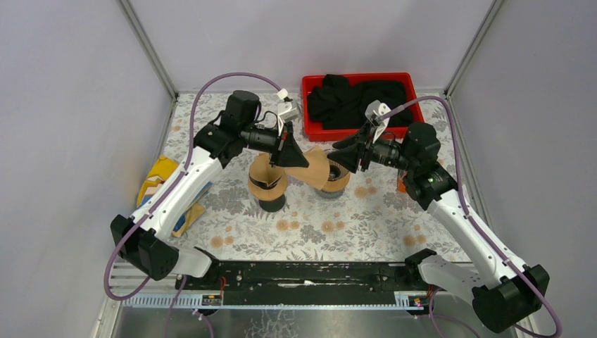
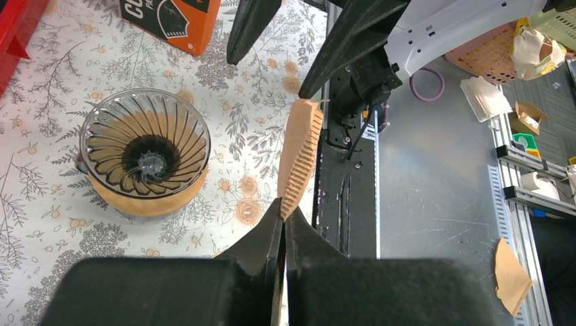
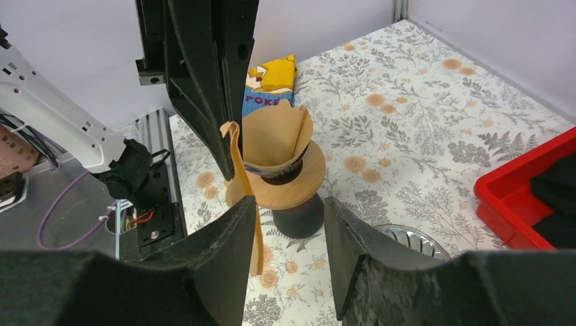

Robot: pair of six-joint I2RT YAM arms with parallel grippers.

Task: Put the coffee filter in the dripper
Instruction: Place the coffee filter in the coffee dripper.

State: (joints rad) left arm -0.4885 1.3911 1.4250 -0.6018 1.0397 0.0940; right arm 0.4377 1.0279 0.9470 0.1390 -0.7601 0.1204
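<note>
I count 2 hands (left hand (image 2: pixel 284 214), right hand (image 3: pixel 289 204)), 2 drippers (glass dripper (image 2: pixel 145 153), wood-collared dripper (image 3: pixel 306 185)), 3 brown filters (held filter (image 2: pixel 299 156), seated filter (image 3: pixel 275 136), loose filter (image 2: pixel 511 275) off the counter (image 2: pixel 41 224)), 1 red bin (image 1: pixel 359 75), 1 black cloth heap (image 1: pixel 352 98), 1 orange box (image 2: pixel 170 20), 1 yellow packet (image 1: pixel 158 176).

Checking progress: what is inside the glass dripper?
Glass dripper: bare ribs and a dark centre hole, no paper. The coffee filter is held apart from it by the left pincer. Below the hole is hidden.

Coffee filter (image 2: pixel 299 156) beside dripper (image 2: pixel 145 155), tray (image 1: pixel 307 105) behind
</note>
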